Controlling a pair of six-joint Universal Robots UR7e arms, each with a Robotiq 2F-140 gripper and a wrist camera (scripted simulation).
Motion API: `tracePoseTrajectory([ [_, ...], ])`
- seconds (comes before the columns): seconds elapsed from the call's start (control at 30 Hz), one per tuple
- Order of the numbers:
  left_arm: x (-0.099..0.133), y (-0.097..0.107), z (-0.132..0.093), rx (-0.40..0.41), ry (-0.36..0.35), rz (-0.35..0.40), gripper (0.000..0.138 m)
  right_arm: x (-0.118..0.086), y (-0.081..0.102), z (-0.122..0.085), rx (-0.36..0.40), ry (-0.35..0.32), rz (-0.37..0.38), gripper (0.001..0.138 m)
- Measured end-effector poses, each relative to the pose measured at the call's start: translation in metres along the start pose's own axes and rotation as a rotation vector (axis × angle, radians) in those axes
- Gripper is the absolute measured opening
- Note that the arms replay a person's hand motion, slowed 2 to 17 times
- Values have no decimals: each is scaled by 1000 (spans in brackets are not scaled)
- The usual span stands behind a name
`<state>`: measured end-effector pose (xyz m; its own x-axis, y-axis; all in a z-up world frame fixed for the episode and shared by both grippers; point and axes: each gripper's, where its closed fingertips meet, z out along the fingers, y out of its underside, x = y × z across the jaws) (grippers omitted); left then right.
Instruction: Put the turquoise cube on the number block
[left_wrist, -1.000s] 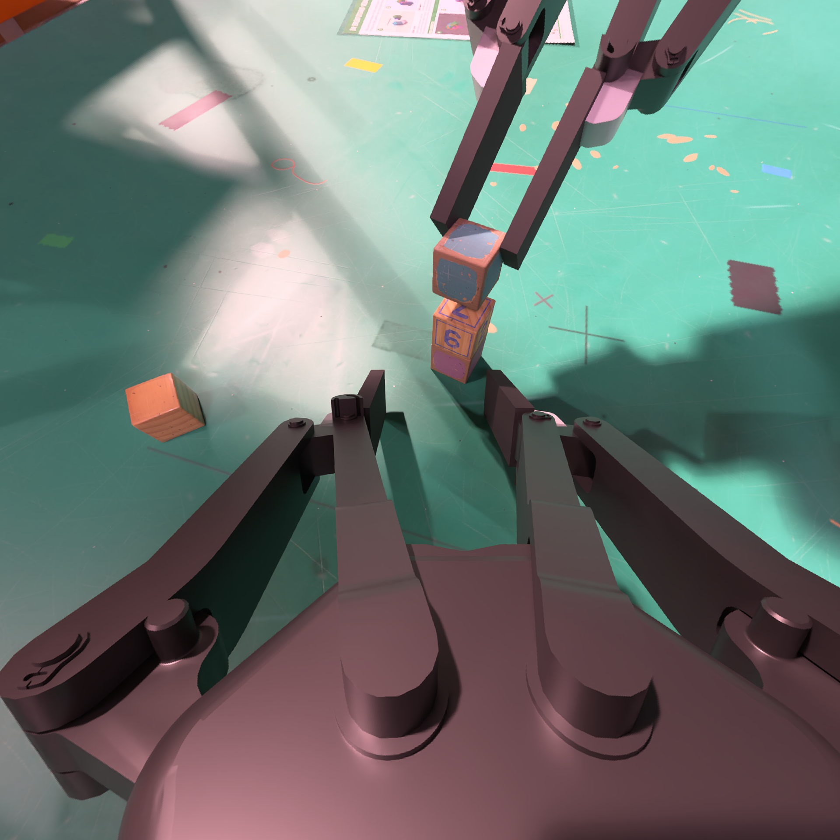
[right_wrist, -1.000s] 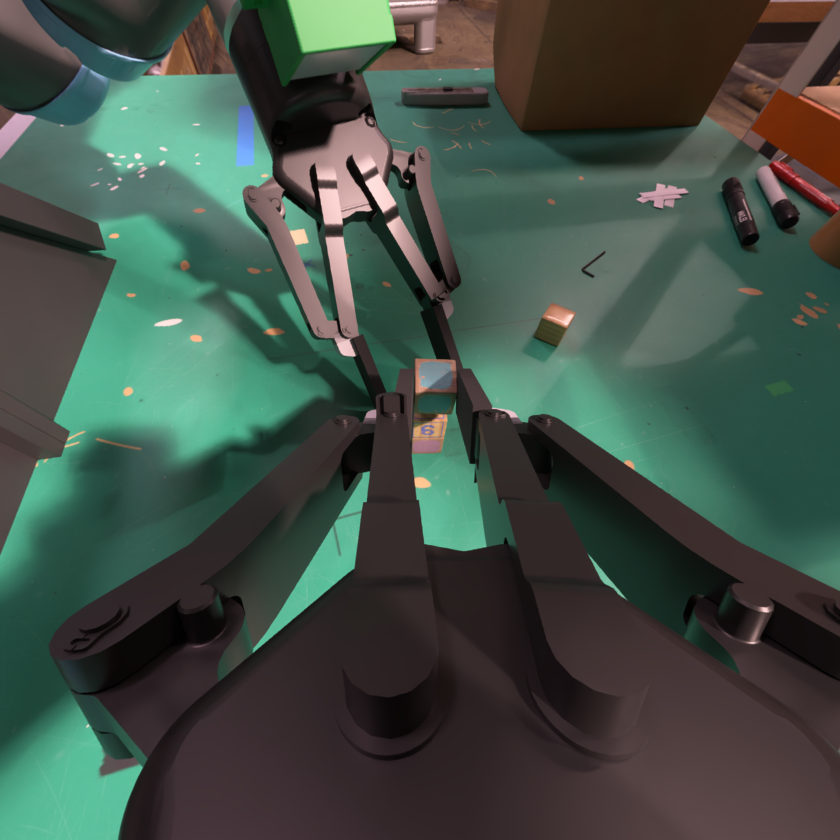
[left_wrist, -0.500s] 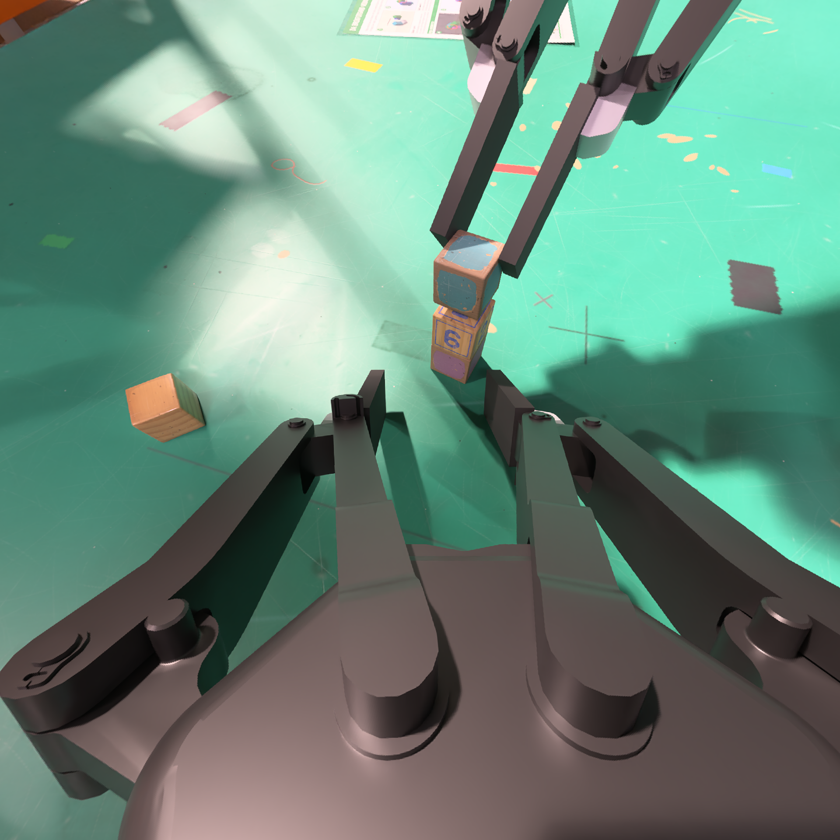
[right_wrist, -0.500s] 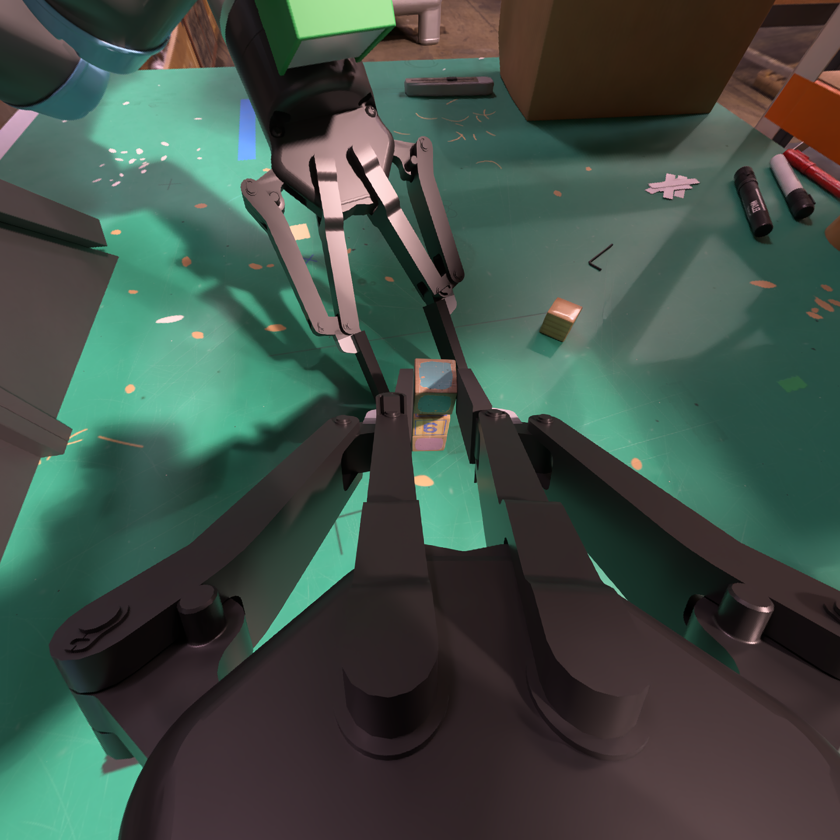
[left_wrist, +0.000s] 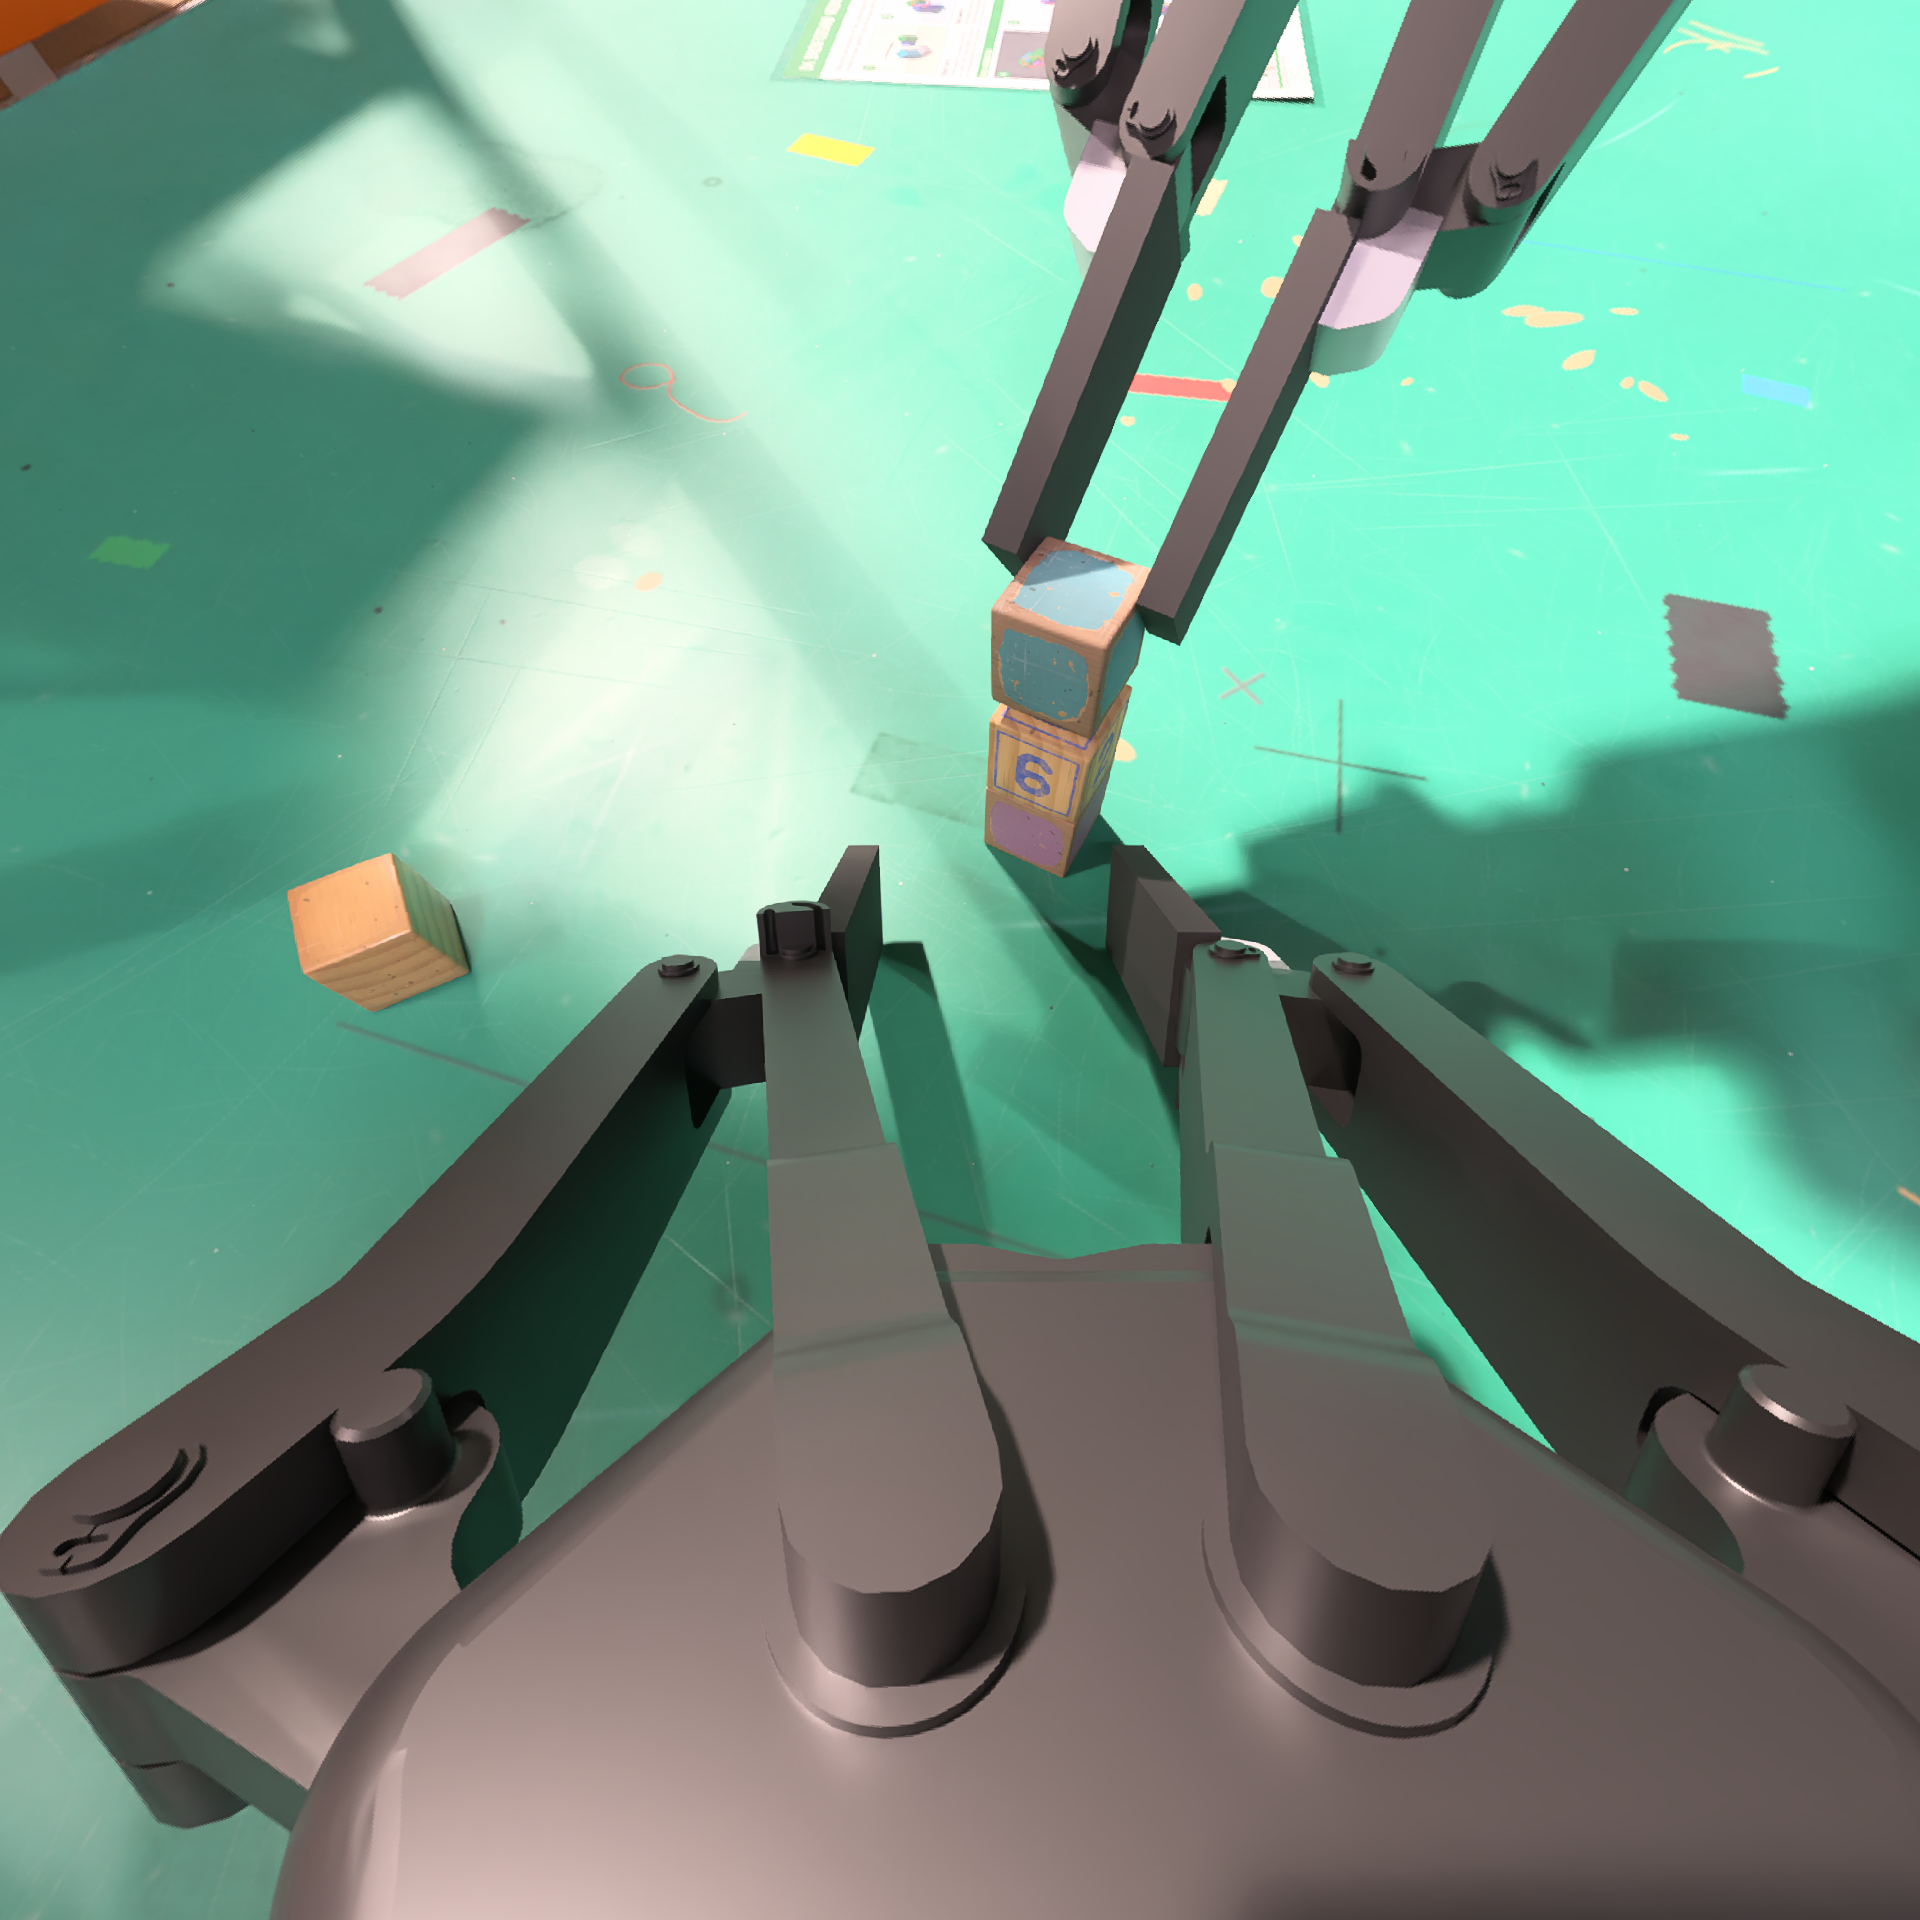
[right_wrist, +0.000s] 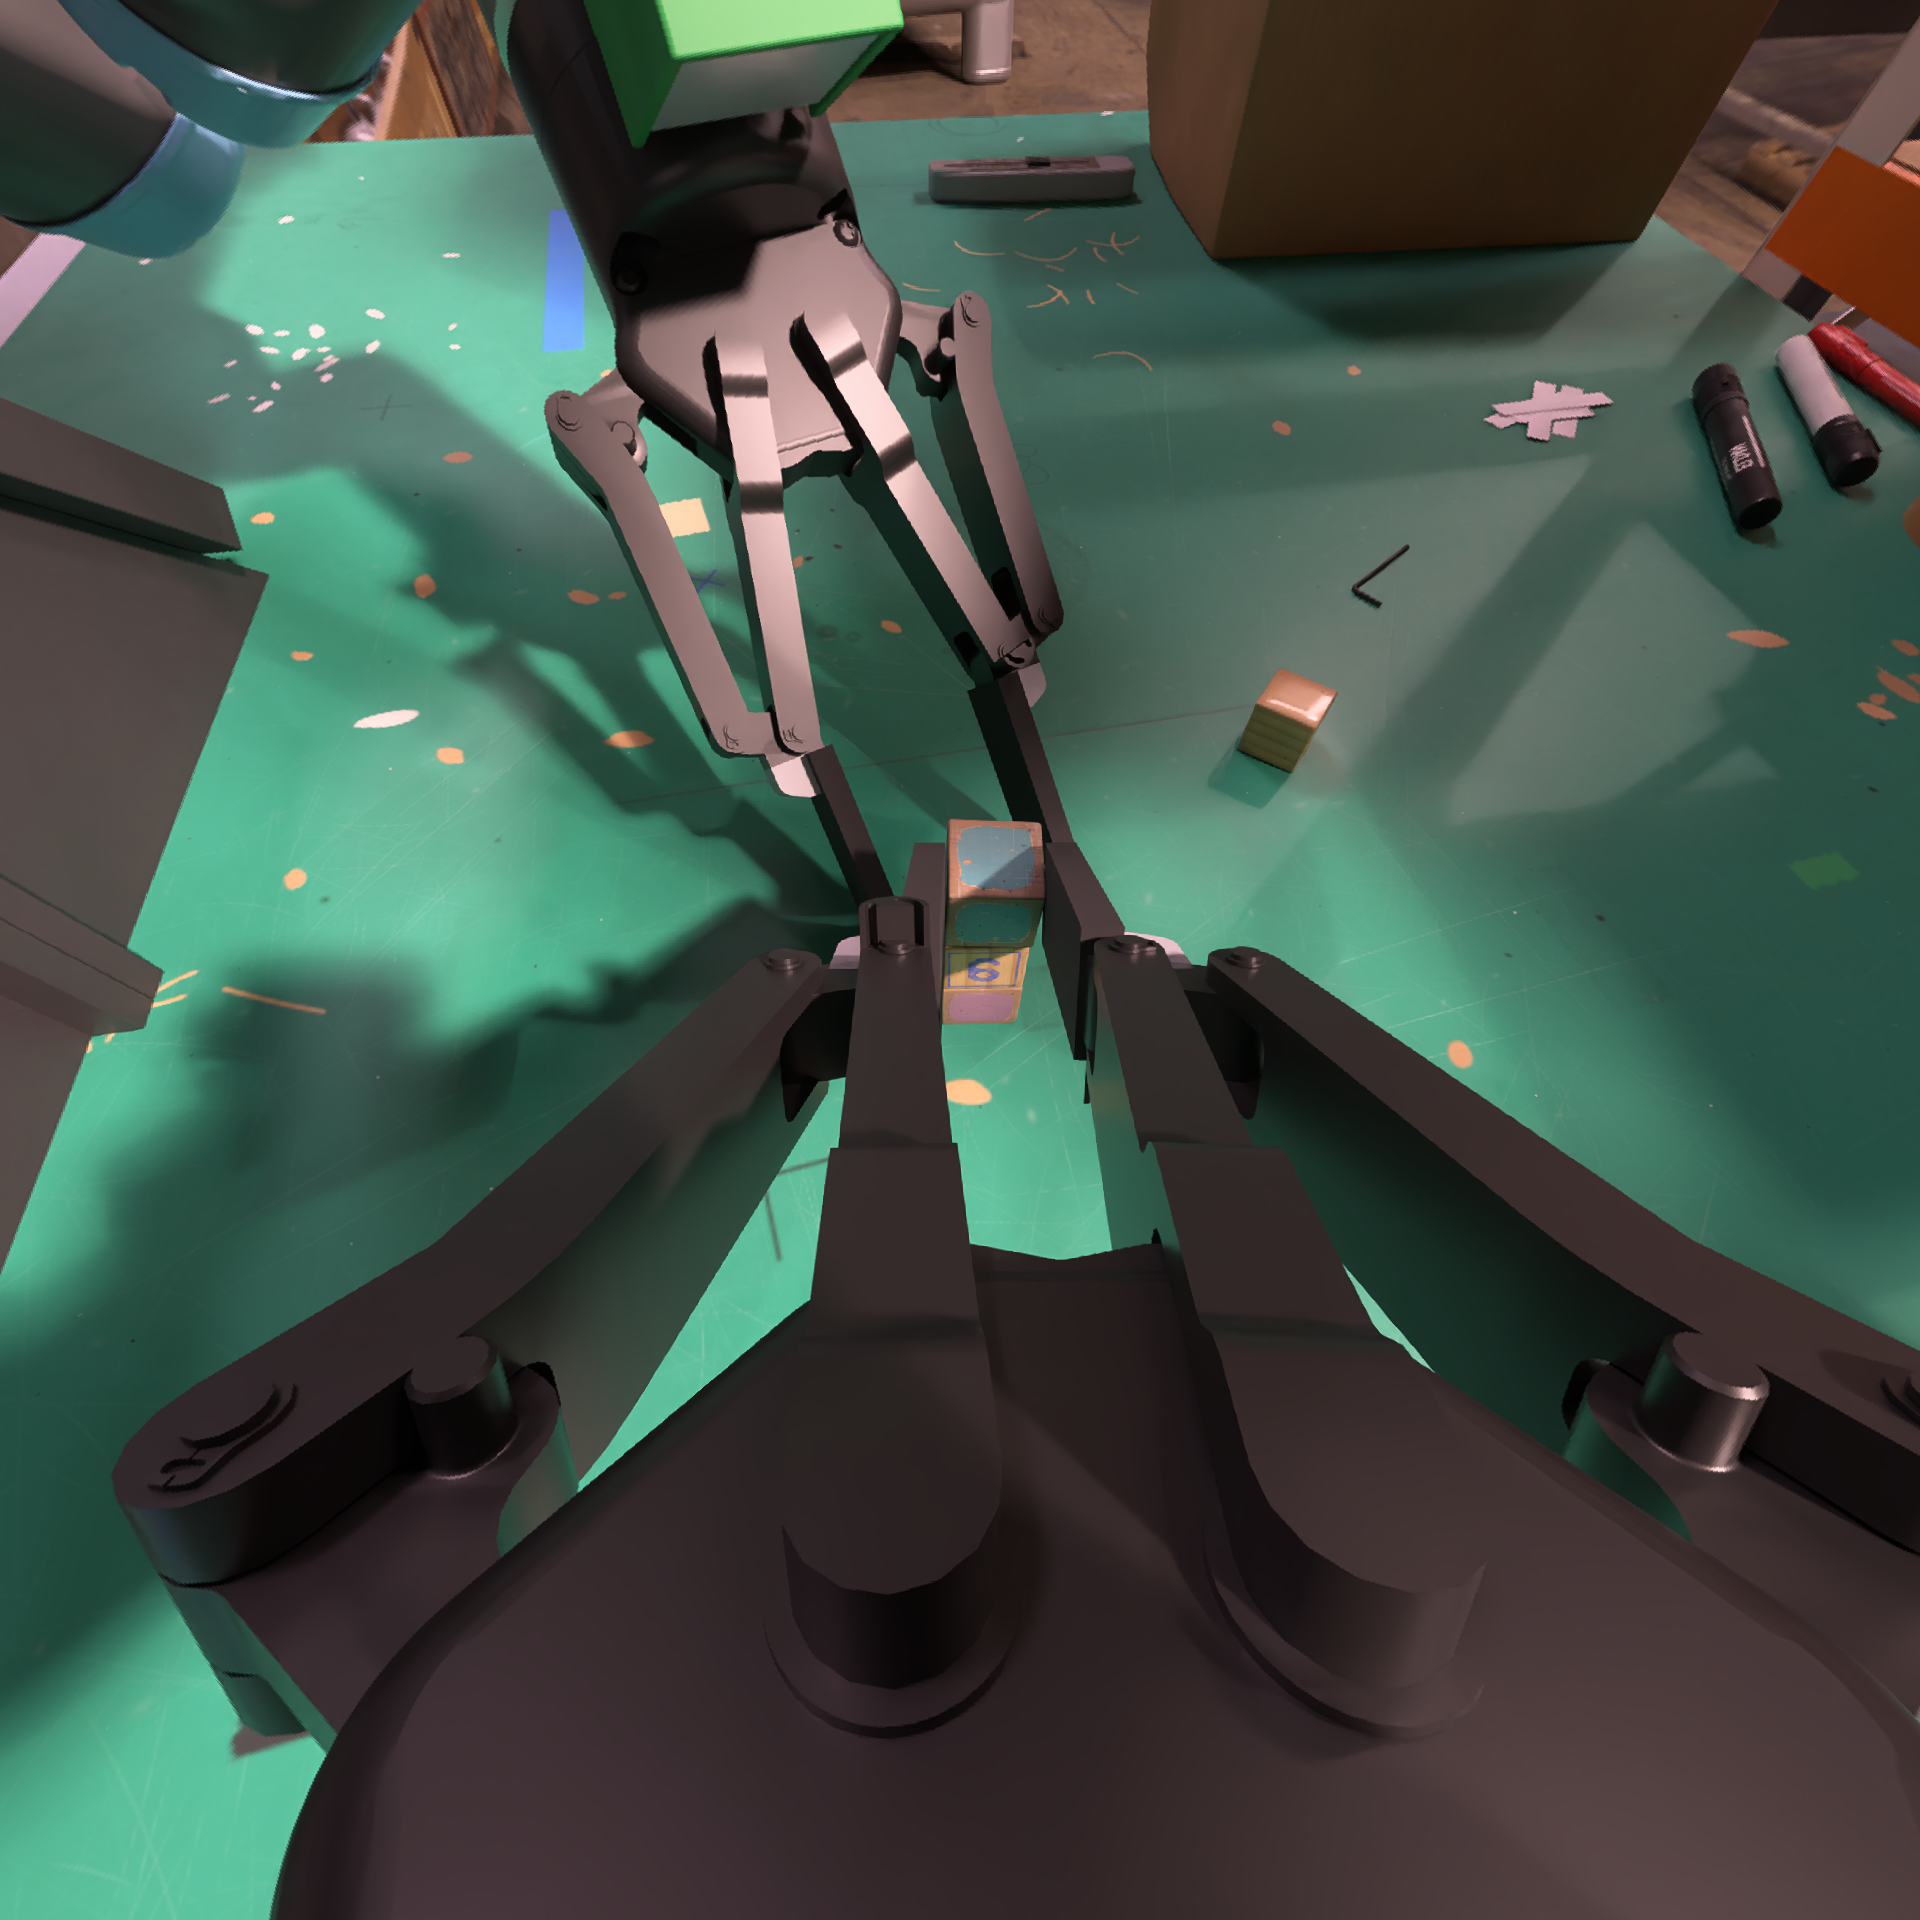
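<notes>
The turquoise cube (left_wrist: 1060, 634) is held just above the number block (left_wrist: 1039, 774), turned slightly against it. The number block stands on a lilac block (left_wrist: 1029, 836) on the green table. My right gripper (right_wrist: 992, 894) is shut on the turquoise cube (right_wrist: 992, 868), one finger on each side. It comes down from the top in the left wrist view (left_wrist: 1101, 582). My left gripper (left_wrist: 997, 904) is open and empty. It is low over the table just in front of the stack, with the lilac block near the gap between its fingertips.
A plain wooden cube (left_wrist: 374, 935) lies to the left of the stack; it also shows in the right wrist view (right_wrist: 1288, 717). A cardboard box (right_wrist: 1455, 125), markers (right_wrist: 1735, 457), an Allen key (right_wrist: 1380, 575) and a grey slab (right_wrist: 104, 623) are farther off.
The right gripper has lowered the turquoise cube to just above the number block, where it does not rest yet. The left gripper has not moved.
</notes>
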<state>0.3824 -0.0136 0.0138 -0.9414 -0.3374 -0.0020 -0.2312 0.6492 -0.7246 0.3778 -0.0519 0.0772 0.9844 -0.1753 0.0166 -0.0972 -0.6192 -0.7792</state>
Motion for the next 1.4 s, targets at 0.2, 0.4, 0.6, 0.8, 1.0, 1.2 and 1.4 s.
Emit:
tracePoseTrajectory([
  [0.2, 0, 0, 0, 0, 0, 0, 59, 0, 1, 0, 2, -4, 2, 26],
  [0.4, 0, 0, 0, 0, 0, 0, 59, -1, 0, 0, 10, -16, 1, 26],
  [0.6, 0, 0, 0, 0, 0, 0, 59, 0, 0, 0, 12, -15, 0, 26],
  [0.8, 0, 0, 0, 0, 0, 0, 59, 0, 1, 1, 8, -17, 0, 26],
  [1.0, 0, 0, 0, 0, 0, 0, 59, 0, 2, 1, 6, -18, -2, 26],
  [1.2, 0, 0, 0, 0, 0, 0, 59, 0, 1, 1, 9, -20, -3, 26],
  [1.4, 0, 0, 0, 0, 0, 0, 59, -1, 1, 1, 7, -20, -6, 26],
])
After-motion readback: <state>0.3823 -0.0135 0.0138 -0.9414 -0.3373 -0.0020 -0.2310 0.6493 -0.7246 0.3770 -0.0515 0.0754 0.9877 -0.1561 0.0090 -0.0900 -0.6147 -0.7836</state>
